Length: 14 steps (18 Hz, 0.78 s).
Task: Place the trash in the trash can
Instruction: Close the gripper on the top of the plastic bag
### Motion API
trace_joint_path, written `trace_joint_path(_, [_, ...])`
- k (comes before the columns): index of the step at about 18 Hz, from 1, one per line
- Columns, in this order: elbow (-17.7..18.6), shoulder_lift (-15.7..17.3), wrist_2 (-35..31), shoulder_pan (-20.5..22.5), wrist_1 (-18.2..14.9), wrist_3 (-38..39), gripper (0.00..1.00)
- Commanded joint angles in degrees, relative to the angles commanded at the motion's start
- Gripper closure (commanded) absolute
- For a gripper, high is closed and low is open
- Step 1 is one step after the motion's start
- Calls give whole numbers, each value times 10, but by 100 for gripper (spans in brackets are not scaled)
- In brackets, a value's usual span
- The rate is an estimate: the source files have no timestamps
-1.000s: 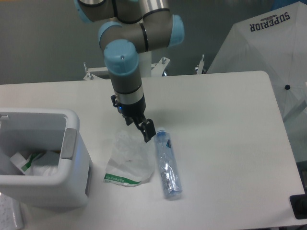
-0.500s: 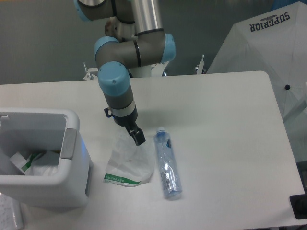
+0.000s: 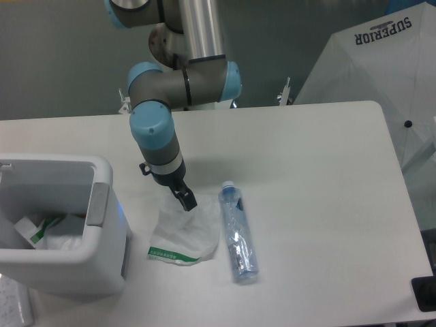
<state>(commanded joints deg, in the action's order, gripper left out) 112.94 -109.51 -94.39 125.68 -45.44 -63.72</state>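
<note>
The trash lies on the white table: a thin translucent plastic bag (image 3: 185, 235) with a green printed strip along its lower edge, and to its right a slim clear bottle (image 3: 238, 234) with a blue cap pointing away from me. My gripper (image 3: 185, 199) points down at the bag's upper edge, its dark fingertips at or just above the plastic. The fingers overlap into one dark shape, so their gap is hidden. The trash can (image 3: 102, 255), a boxy white bin with a grey tab, stands at the left and holds crumpled white plastic.
A white umbrella (image 3: 381, 75) printed SUPERIOR leans beyond the table's right edge. A dark object (image 3: 424, 293) sits at the table's near right corner. The arm's base mount (image 3: 204, 99) stands behind the table's far edge.
The gripper has moved left and slightly down, from beside the bottle's cap to the top of the bag. The bag and bottle have not moved.
</note>
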Motion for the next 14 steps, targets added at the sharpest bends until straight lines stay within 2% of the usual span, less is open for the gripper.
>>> trace_joint_path(4, [-6, -6, 0, 0, 0, 2, 0])
trace_joint_path(7, [-14, -14, -1, 0, 1, 3, 10])
trace_joint_path(10, [-19, -16, -1, 0, 0, 2, 31])
trace_joint_path(14, [-31, -13, -1, 0, -3, 2, 80])
